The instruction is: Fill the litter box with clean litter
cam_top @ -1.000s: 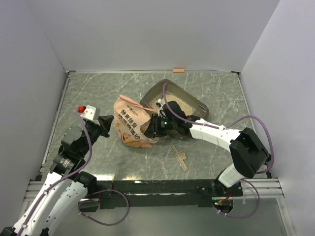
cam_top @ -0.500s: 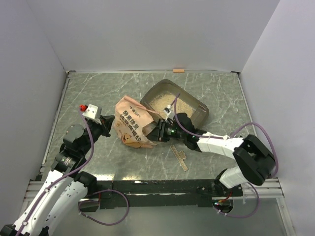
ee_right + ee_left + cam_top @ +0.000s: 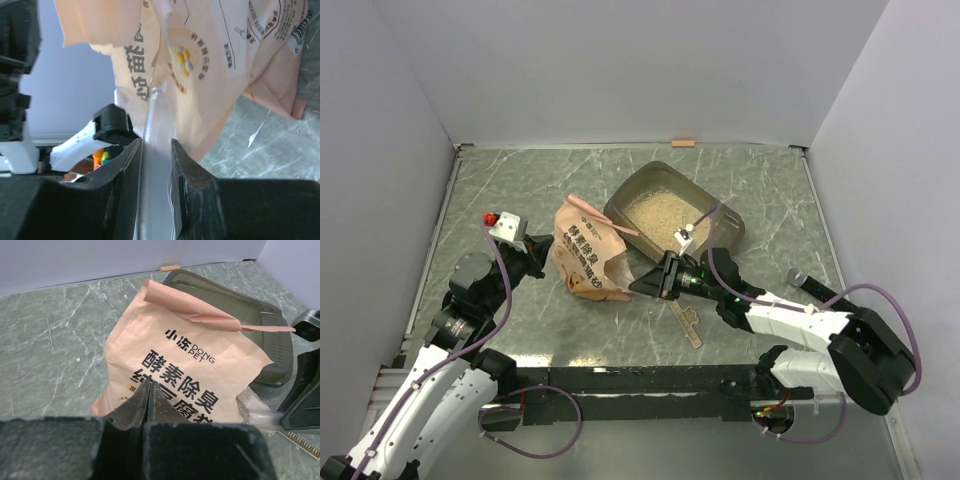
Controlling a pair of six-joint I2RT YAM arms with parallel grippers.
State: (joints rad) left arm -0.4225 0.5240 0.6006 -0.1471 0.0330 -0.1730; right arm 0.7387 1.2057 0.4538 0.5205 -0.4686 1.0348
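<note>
The litter box (image 3: 722, 222), a dark translucent tray, sits right of centre with pale clean litter (image 3: 658, 213) spread inside. The crinkled orange bag (image 3: 588, 252) stands tilted just left of it, its torn top leaning against the box rim. My right gripper (image 3: 648, 283) is shut on the clear film at the bag's right side, with the bag (image 3: 200, 55) hanging past the jaws. My left gripper (image 3: 540, 256) is shut, its tips (image 3: 148, 385) against the bag's printed face (image 3: 200, 355), and no fold shows between them. The box rim (image 3: 272, 335) shows behind the bag.
A tan strip (image 3: 685, 320) lies on the marble table near the right arm. A small orange piece (image 3: 683, 143) rests at the back wall. White walls close in the left, back and right sides.
My right arm has drawn back toward the near edge and risen a little, pulling the bag's right side away from the box. More litter shows in the box. The left gripper has hardly moved.
</note>
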